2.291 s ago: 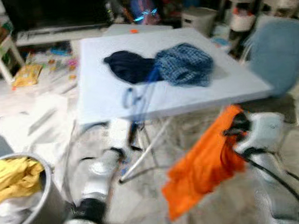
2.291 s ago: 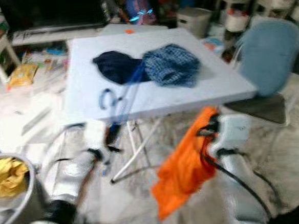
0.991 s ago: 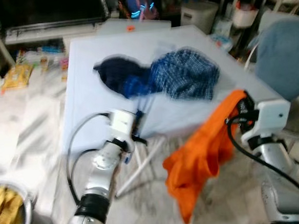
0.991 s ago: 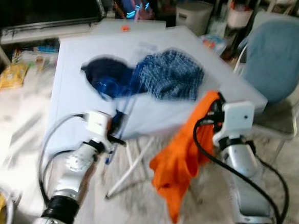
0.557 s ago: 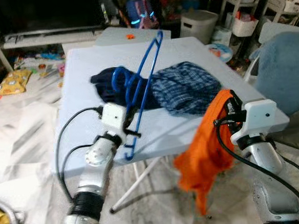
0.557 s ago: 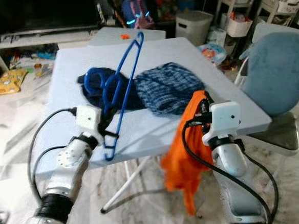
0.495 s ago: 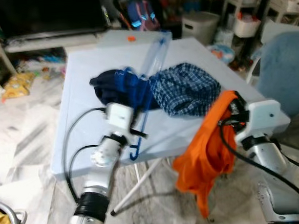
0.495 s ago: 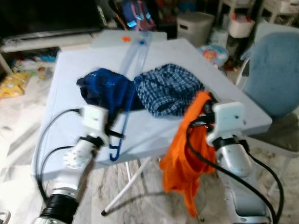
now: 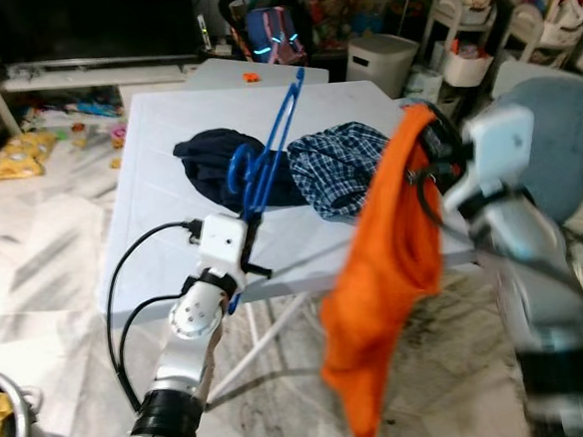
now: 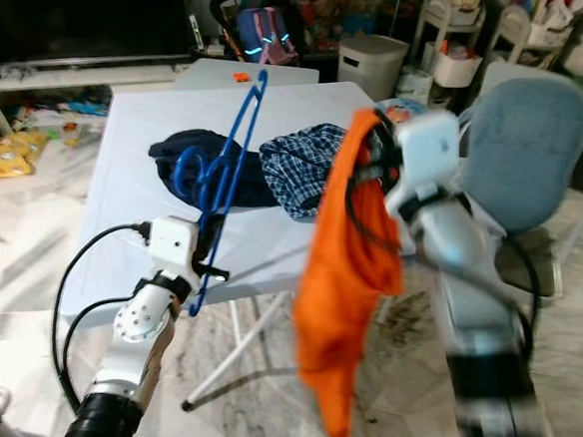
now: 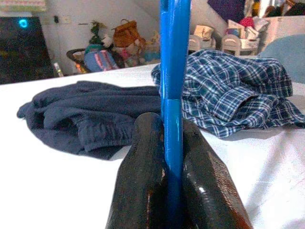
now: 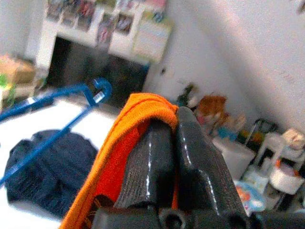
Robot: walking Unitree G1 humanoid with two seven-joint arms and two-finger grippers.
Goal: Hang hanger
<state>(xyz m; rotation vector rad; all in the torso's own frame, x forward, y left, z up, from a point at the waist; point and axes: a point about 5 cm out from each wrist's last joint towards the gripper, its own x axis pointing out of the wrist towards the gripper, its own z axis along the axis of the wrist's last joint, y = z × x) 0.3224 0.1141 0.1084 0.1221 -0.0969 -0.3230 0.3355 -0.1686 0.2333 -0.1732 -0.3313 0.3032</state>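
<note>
Hanger and cloth are each held in the air, one per arm, probably so that the cloth can be put on the hanger before it is hung. The left gripper (image 9: pixel 241 244) has its two black fingers (image 11: pixel 143 181) pressed tight on the lower bar of the blue plastic hanger (image 9: pixel 271 145), near its middle. The hanger therefore stands steeply up from the gripper and leans away over the white folding table (image 9: pixel 157 158), with its hook curling about halfway up. The left arm is bent at the elbow and lifted in front of the table edge, the wrist pointing toward the table. The right gripper (image 12: pixel 174 143) is closed on the top fold of the orange garment (image 9: pixel 390 272), which hangs down freely below it, in front of the table's right side. The right arm is raised high and bent, and it looks blurred. On the table, behind the hanger, lie a dark navy garment (image 9: pixel 208 164) and a blue checked shirt (image 9: pixel 343 165), touching each other. A blue-grey chair (image 10: pixel 521 142) stands to the right of the table.
</note>
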